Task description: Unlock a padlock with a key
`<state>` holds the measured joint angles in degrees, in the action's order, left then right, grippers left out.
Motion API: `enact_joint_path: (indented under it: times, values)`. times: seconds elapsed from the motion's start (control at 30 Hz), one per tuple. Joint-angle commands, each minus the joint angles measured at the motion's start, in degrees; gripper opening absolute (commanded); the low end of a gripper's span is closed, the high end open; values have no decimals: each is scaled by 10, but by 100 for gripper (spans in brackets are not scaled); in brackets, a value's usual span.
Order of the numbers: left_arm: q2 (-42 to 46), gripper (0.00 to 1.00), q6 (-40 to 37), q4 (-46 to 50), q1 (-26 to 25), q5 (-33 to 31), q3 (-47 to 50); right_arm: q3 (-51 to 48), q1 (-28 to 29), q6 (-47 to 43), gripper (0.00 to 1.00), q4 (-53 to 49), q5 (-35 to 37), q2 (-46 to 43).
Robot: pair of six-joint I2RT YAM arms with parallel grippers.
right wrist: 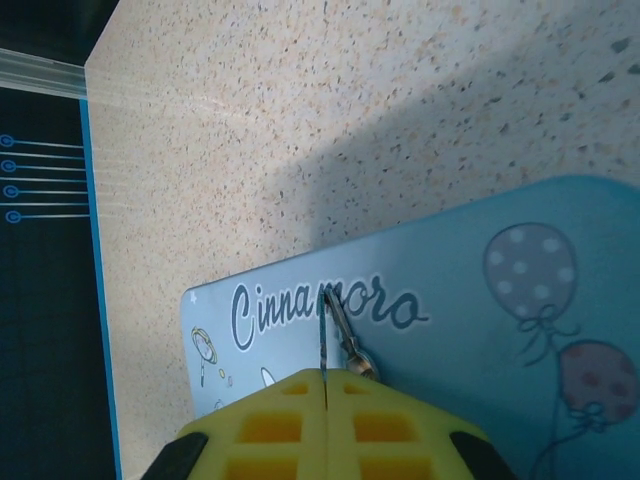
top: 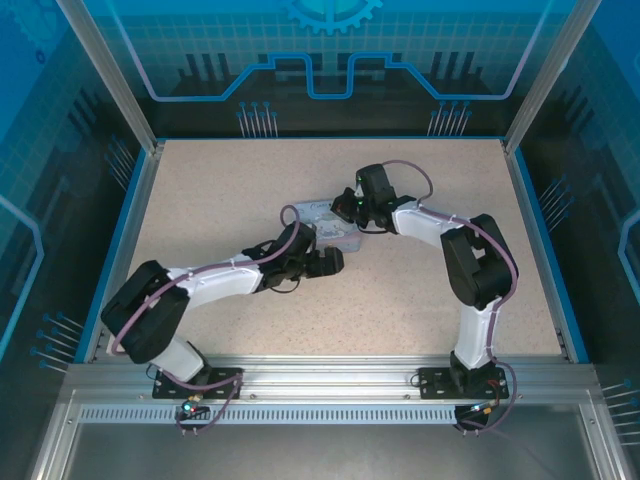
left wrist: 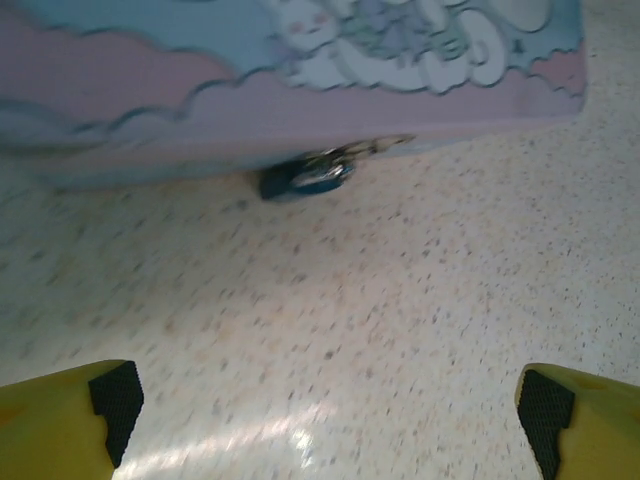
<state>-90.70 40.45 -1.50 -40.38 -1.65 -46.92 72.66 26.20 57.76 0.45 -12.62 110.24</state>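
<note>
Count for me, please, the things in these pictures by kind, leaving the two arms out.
Tin box: 1
Padlock: 1
Key: 1
Total: 3

1 padlock (left wrist: 305, 178). 1 key (right wrist: 323, 335). 1 cartoon-printed tin box (right wrist: 470, 300). 1 speckled table (top: 220, 190). 2 arms: left arm (top: 215, 285), right arm (top: 470, 262). 2 grippers: left gripper (left wrist: 330, 410), right gripper (right wrist: 327, 377).
</note>
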Motion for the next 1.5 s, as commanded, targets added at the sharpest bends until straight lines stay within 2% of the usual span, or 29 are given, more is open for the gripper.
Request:
enact_joint_path:
  times: [0.0,0.3,0.7,0.9,1.13,1.47]
  values:
    - [-36,95,-56,-112,-5,1,15,-19,-7,-19,0,-27,-12,-20]
    - [-101,88,-130,-192,-4,-29,20,-44,-10,-17,0,-11,-26,-28]
    - [-148,86,-197,-231,-5,-103,6,-54,-10,-14,0,-11,-27,-44]
    - [-173,86,-212,-256,-5,-119,-2,-58,-9,-12,0,-14,-26,-47]
    - [-192,87,-194,-302,-5,-74,-18,-66,-9,-16,0,-17,-23,-44]
    - [-205,87,-99,-390,11,5,-17,-65,-10,-22,0,-19,-24,-32]
